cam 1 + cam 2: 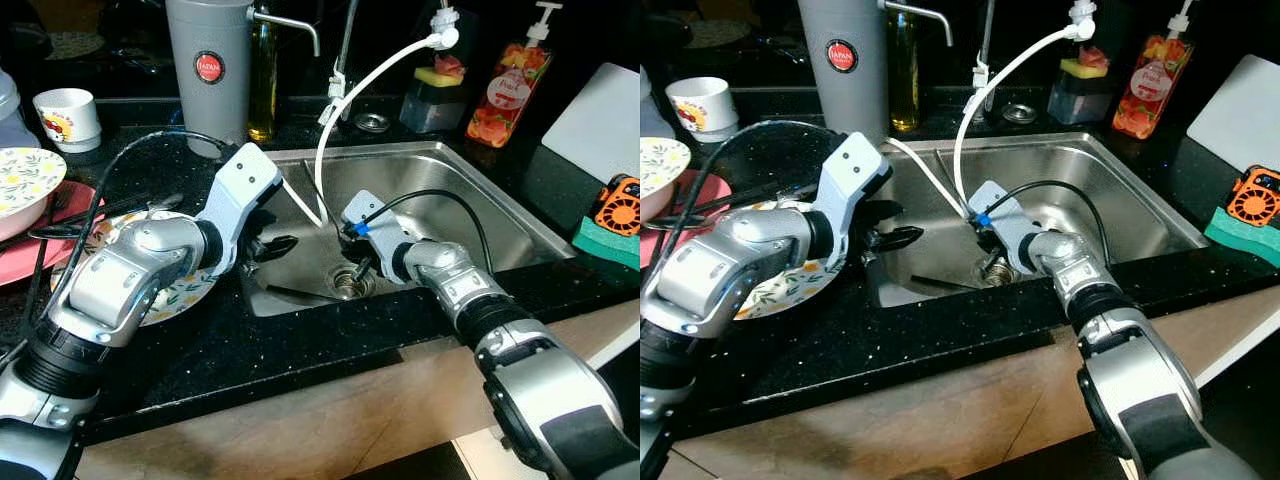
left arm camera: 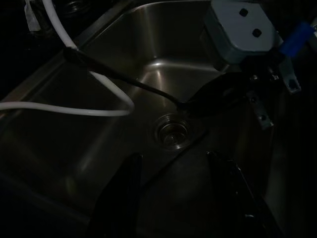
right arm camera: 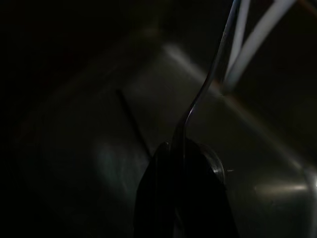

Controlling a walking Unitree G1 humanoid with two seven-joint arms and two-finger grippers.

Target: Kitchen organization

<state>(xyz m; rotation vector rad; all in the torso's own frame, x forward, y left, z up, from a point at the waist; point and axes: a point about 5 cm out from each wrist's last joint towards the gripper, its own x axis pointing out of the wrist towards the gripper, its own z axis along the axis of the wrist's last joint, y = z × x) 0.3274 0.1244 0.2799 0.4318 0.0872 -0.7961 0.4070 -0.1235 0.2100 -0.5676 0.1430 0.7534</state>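
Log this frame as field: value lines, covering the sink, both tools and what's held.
sink: stainless, set in black counter
drain: in sink floor, uncovered
left tool: open, over the sink's left side, holding nothing
right tool: shut on spoon, above the drain
spoon: dark, thin handle rising from the right tool
white hose: looping down into sink
floral plate: on counter left of sink
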